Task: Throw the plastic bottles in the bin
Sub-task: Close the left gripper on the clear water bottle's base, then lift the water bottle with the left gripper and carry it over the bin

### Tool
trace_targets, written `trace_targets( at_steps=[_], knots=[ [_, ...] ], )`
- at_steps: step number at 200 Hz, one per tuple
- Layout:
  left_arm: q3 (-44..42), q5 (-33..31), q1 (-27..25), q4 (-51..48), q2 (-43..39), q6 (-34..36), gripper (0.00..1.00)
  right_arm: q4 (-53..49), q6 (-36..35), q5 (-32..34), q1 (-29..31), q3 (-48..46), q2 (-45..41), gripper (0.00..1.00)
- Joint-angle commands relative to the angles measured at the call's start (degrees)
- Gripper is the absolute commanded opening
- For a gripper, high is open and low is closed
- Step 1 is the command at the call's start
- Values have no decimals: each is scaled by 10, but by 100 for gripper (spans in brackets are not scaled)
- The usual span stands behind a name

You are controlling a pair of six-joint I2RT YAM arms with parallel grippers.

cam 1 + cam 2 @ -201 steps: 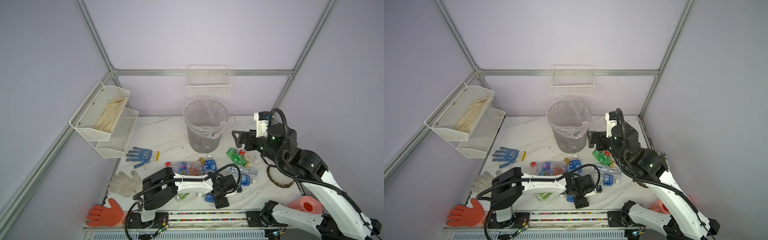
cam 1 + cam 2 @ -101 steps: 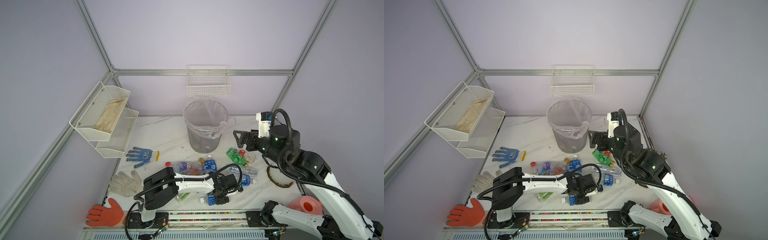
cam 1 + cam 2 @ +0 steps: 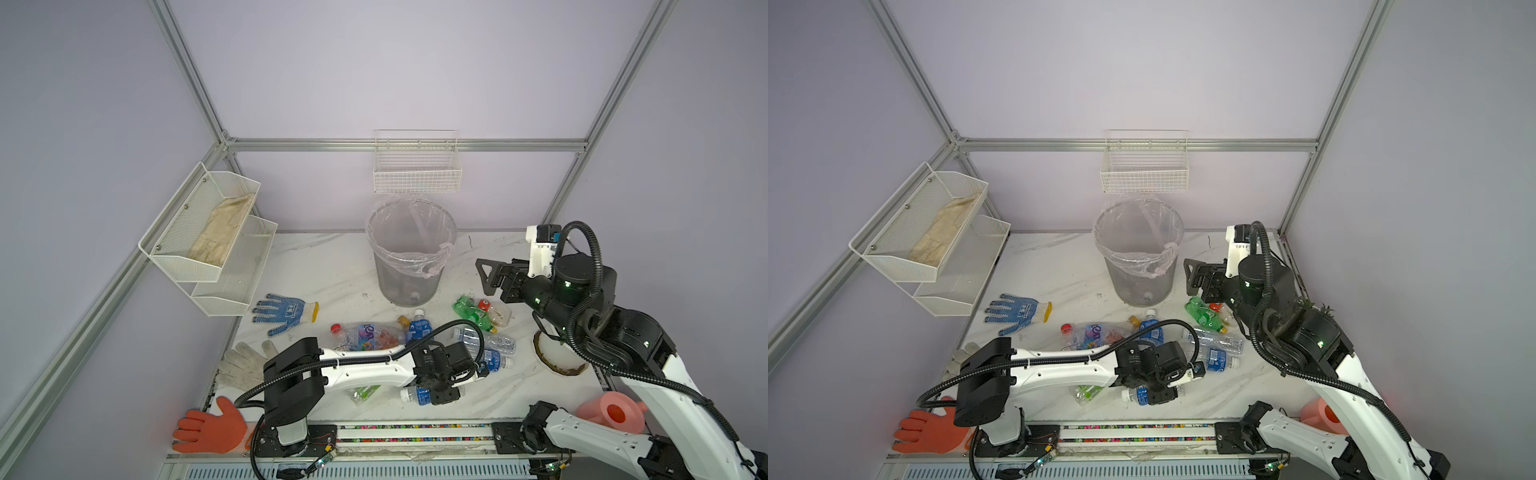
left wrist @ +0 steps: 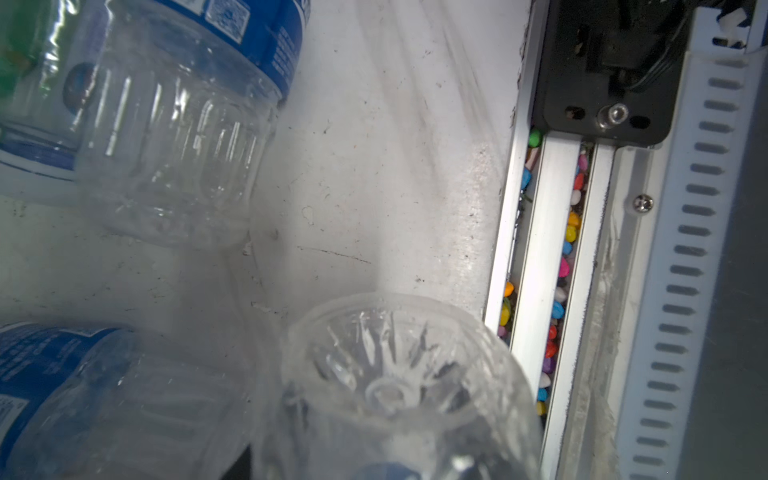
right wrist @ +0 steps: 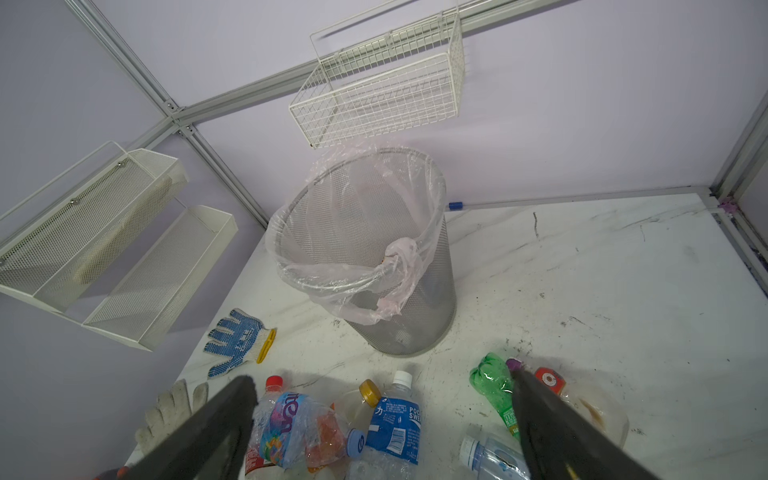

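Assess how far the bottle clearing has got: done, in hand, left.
Done: little; the bin looks almost empty. In hand: the left jaws grip a blue-labelled bottle at the front of the table; the right jaws stand open beside the bin. Left: the bottle pile on the table, including the green bottle.

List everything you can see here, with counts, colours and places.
bin: one, grey mesh, clear liner, back middle of table
plastic bottles: about ten, clear with blue, green or multicoloured labels, in front of bin
blue glove, white glove, orange glove: one each, table's left side
shelf: one, white mesh, two tiers, left wall
beige glove: one, upper shelf tier
wire basket: one, white, back wall above bin
watering can: one, pink, front right
round dish: one, white, brown-rimmed, right side
table: one, white marble
left hand: black, front middle, closed on a blue-label bottle
right hand: black, open, raised right of bin
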Motion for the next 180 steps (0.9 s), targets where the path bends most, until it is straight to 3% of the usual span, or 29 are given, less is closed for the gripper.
trace_targets(
  at_steps=[1,54,96,133,151,180],
  knots=[
    [57,-13,-2,-3,-39,12,35,-4,15,39,1,1,-20,98],
    [102,-37,1,2,-101,17,35,-7,32,60,1,-20,-40,97],
    [87,-75,14,85,-204,0,34,-5,47,57,1,-56,-51,97],
    [116,-17,79,129,-266,-18,34,-3,55,48,1,-79,-54,97],
    [134,-35,112,158,-288,-34,33,0,56,43,1,-90,-57,97],
    [79,-63,180,304,-346,-82,32,2,63,35,1,-109,-65,97]
  ],
)
